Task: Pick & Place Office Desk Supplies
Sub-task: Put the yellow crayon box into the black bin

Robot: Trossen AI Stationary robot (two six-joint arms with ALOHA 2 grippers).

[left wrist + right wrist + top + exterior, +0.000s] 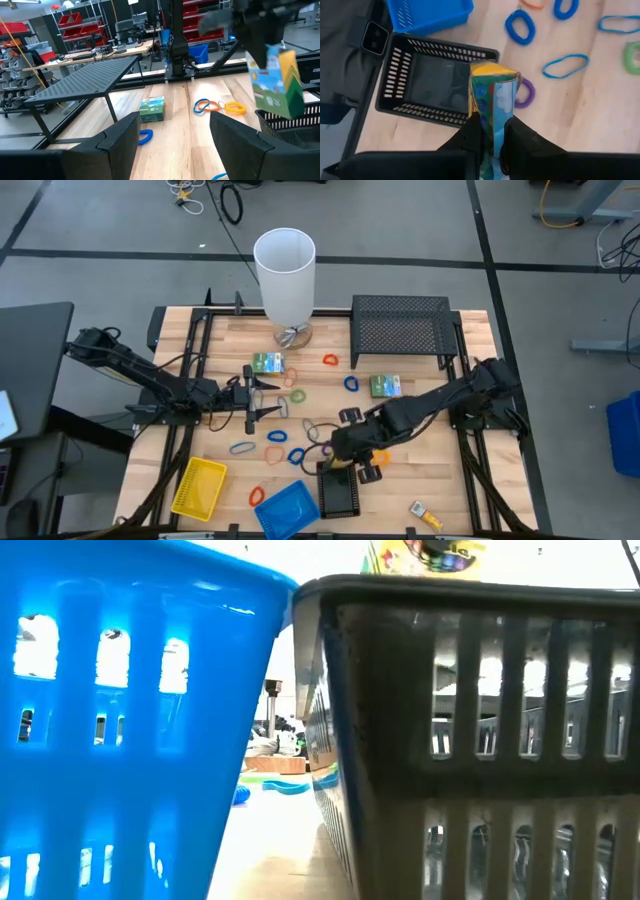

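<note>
Overhead first: my right gripper [350,448] sits over the near middle of the table, right at the far rim of the black tray [338,492], with the blue tray [285,508] beside that and the yellow tray [199,487] further left. Left gripper [262,398] waits mid-table with its fingers spread wide, nothing in them, rubber bands [279,437] scattered around it.

Low cam is basically useless, just the blue tray wall [120,690] and black tray wall [480,740] filling the shot, with a bit of printed box [425,555] poking above the black one.

Left wrist cam shows the box [277,82] hanging upright over the black tray's edge [290,122], and a second box [152,109] lying on the wood near the mesh rack [85,80].

Right wrist cam is the money shot: fingers [470,132] clamped on the box [492,105], long axis pointing straight down. The open black tray [435,80] lies just to one side of it, so I reckon I still need a small nudge over before letting go.
</note>
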